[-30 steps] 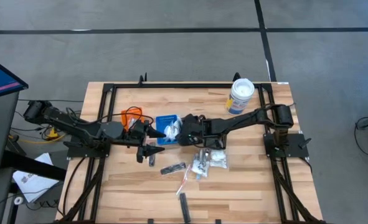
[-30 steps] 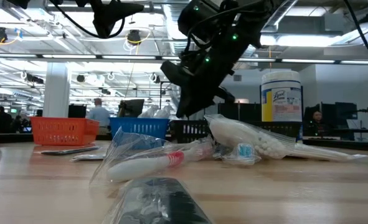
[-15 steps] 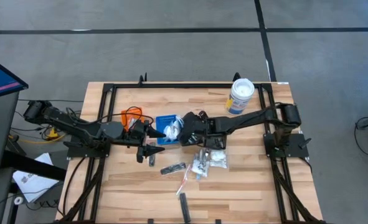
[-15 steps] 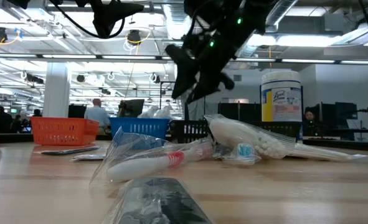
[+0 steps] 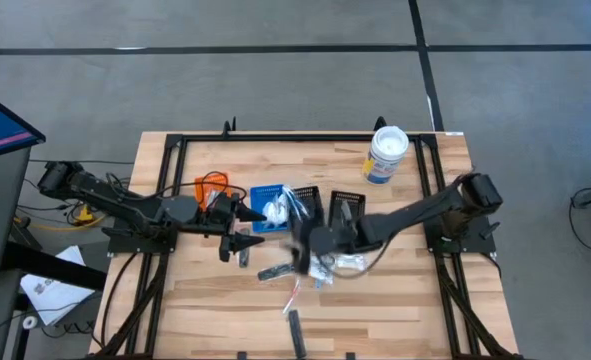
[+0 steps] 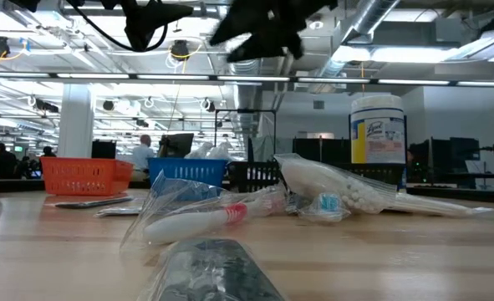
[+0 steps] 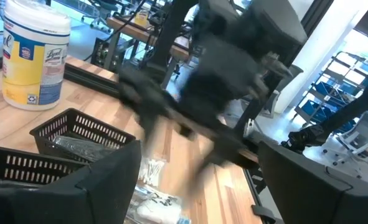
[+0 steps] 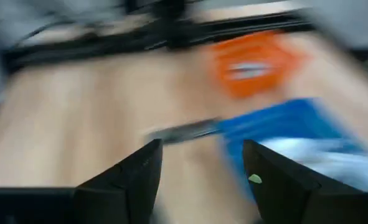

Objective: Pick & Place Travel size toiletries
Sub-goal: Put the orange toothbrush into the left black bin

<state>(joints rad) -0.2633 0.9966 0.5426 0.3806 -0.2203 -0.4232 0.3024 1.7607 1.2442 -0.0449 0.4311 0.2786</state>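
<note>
Your right gripper [image 5: 305, 243], fingers spread and empty, is hovering over loose toiletries [image 5: 327, 262] beside the blue bin [image 5: 266, 196]. Next: descending onto one packet. Left gripper [image 5: 237, 214], open, is waiting nearby.

looking straight down from well above in the high view, taking in the whole wooden table [image 5: 395, 300], both arms and the grey floor around. set at table-top height in the low view, facing level across the boards into the room behind, very near a dark wrapped piece [image 6: 217, 267] and a clear-wrapped stick [image 6: 205, 219]. riding on the left wrist, facing across the table toward the white tub [image 7: 34, 53] and black bin [image 7: 84, 134]. riding on the right wrist, facing down toward the orange bin [image 8: 258, 62] and blue bin [image 8: 296, 134]. shared by high, low and left wrist views: tub and bins.
</note>
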